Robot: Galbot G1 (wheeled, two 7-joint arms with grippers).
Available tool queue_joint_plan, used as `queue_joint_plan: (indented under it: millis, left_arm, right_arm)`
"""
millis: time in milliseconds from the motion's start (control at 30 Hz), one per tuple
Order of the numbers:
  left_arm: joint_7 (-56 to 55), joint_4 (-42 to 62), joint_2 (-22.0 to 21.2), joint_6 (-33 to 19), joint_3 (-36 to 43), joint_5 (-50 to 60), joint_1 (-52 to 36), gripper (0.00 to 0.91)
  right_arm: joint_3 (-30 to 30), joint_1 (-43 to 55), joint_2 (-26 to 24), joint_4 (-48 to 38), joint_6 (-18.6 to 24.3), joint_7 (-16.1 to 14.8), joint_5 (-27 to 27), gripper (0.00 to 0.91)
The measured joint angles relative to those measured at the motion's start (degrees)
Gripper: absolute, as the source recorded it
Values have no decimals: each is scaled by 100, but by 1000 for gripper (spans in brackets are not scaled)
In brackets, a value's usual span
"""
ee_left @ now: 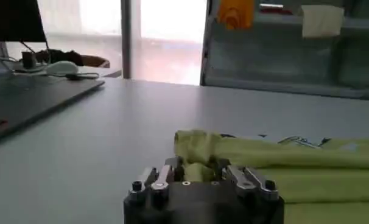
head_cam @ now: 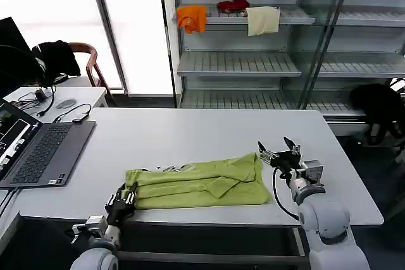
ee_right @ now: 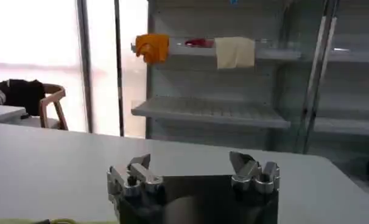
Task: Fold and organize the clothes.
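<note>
The clothes are one lime T-shirt [head_cam: 199, 184], lying folded into a long band near the table's front edge; a bit of white print shows at its far edge [ee_left: 300, 142]. My left gripper [head_cam: 126, 196] is at the shirt's left end. In the left wrist view this gripper [ee_left: 195, 163] is shut on a bunched fold of the lime T-shirt [ee_left: 276, 155]. My right gripper [head_cam: 279, 150] hovers just past the shirt's right end, well above the table. The right gripper [ee_right: 190, 161] is open with nothing between its fingers.
An open laptop [head_cam: 41, 150] with cables sits at the table's left. Behind the white table [head_cam: 190, 131] stands a shelf unit holding orange [head_cam: 191, 17], red [head_cam: 233, 5] and cream [head_cam: 262, 20] cloths. Black garments lie on a chair [head_cam: 57, 55] and at the right [head_cam: 378, 102].
</note>
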Motion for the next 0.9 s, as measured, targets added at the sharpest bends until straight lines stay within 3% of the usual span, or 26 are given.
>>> queue_joint_plan:
  millis: [500,900]
  left_arm:
    - [12,104,-59,-227,79,263,-100,0]
    - [218,180,260,-328,-285,793,-256,0]
  right_arm:
    - [44,22,-113,-37,0,2,21,907]
    - [113,1,-343,-264,26,-3,146,907]
